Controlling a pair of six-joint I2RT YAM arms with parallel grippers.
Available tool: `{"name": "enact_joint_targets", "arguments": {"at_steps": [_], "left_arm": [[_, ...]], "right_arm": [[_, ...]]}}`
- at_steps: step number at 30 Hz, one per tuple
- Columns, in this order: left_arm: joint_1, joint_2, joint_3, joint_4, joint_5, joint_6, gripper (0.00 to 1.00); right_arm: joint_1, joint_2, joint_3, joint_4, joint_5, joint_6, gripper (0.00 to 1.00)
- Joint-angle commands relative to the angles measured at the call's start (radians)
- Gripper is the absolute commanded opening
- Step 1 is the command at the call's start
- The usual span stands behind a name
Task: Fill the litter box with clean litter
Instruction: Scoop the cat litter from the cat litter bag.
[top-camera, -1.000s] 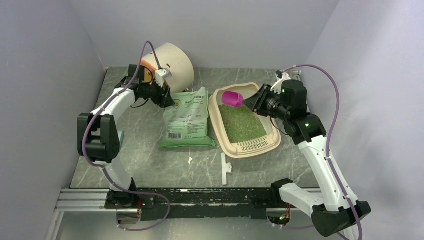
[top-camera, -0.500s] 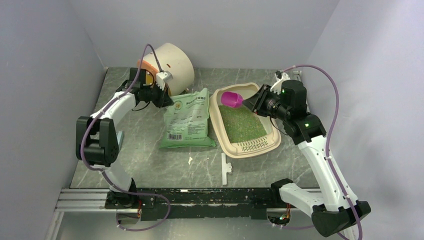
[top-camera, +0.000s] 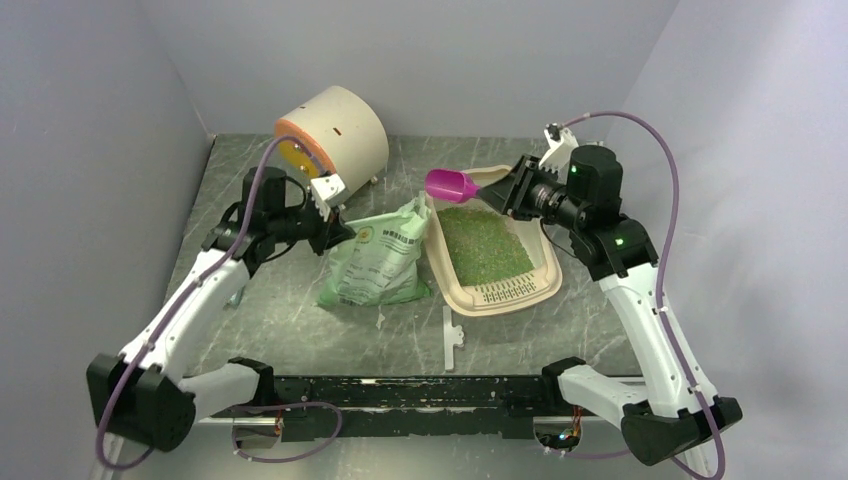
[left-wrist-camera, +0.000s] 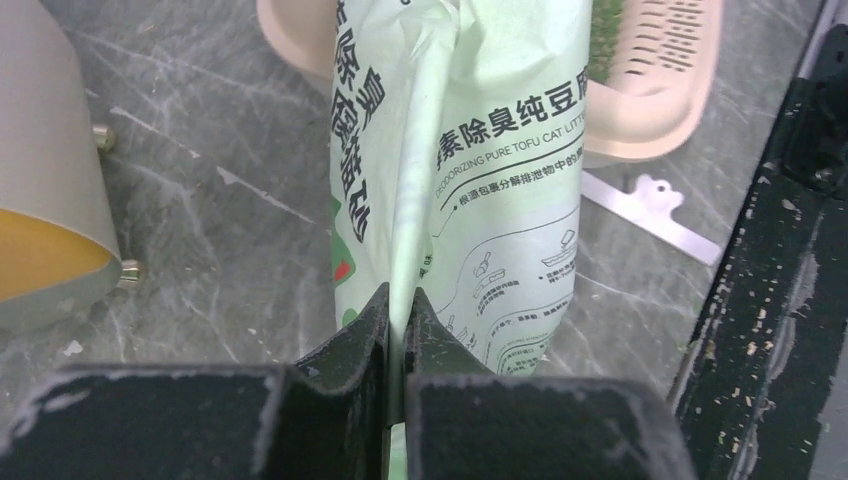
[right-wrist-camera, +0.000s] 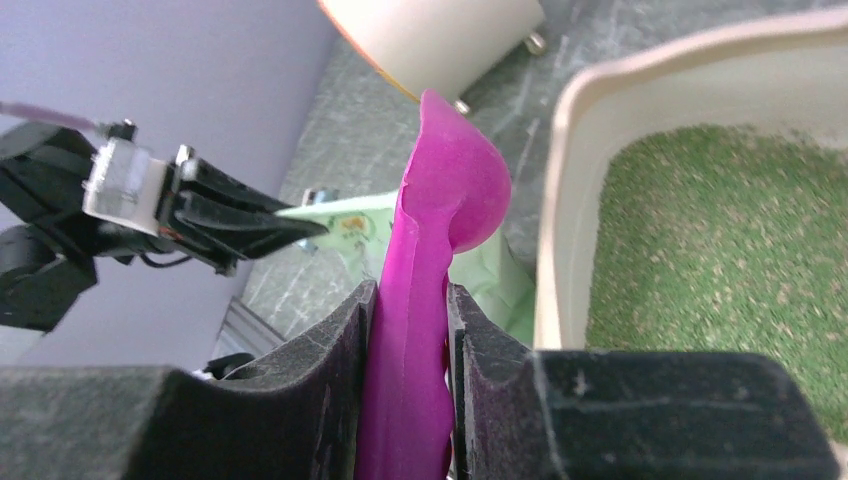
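The beige litter box (top-camera: 505, 292) lies right of centre, with a bed of green clean litter (top-camera: 485, 245) inside. To its left a light-green printed bag (top-camera: 385, 262) stands half raised. My left gripper (top-camera: 338, 228) is shut on the bag's top fold; in the left wrist view the fold (left-wrist-camera: 415, 190) runs between my left gripper's (left-wrist-camera: 397, 300) closed jaws. My right gripper (top-camera: 508, 190) is shut on the handle of a magenta scoop (top-camera: 450, 185), whose bowl hangs above the box's far-left corner. The right wrist view shows the scoop (right-wrist-camera: 440, 220) beside the box rim (right-wrist-camera: 560, 200) and the litter (right-wrist-camera: 720, 240).
A cream half-cylinder cabinet with an orange face (top-camera: 335, 130) stands at the back left. A white plastic strip (top-camera: 452, 335) lies on the marble table in front of the box. A black rail (top-camera: 420, 392) runs along the near edge. Grey walls close in on three sides.
My left gripper, already at the bag, shut on its top fold, pulling the bag up. My right gripper raised the scoop a little, over the box's corner.
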Motion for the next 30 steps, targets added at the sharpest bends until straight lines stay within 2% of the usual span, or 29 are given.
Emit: {"name": "enact_joint_targets", "arguments": {"at_steps": [1,6,10,14,18,30], "left_arm": [[-0.045,-0.159,-0.029,0.073,0.053,-0.060,0.05],[-0.067,-0.332,-0.128,0.067,0.025,-0.060,0.05],[-0.066,-0.450,-0.188,0.155,0.035,-0.093,0.05],[-0.068,-0.466,-0.174,0.149,0.039,-0.089,0.05],[-0.067,-0.472,-0.156,0.114,0.033,-0.057,0.05],[-0.068,-0.476,-0.122,0.127,0.086,-0.037,0.05]], "right_arm": [[0.001,-0.005,0.097,0.041,-0.126,-0.033,0.00],[0.001,0.059,0.238,-0.136,-0.208,-0.064,0.00],[0.002,0.120,0.321,-0.305,-0.221,-0.087,0.00],[0.003,0.173,0.375,-0.409,-0.265,-0.114,0.00],[0.003,0.220,0.467,-0.574,-0.194,-0.176,0.00],[0.010,0.265,0.475,-0.626,-0.230,-0.216,0.00]]}}
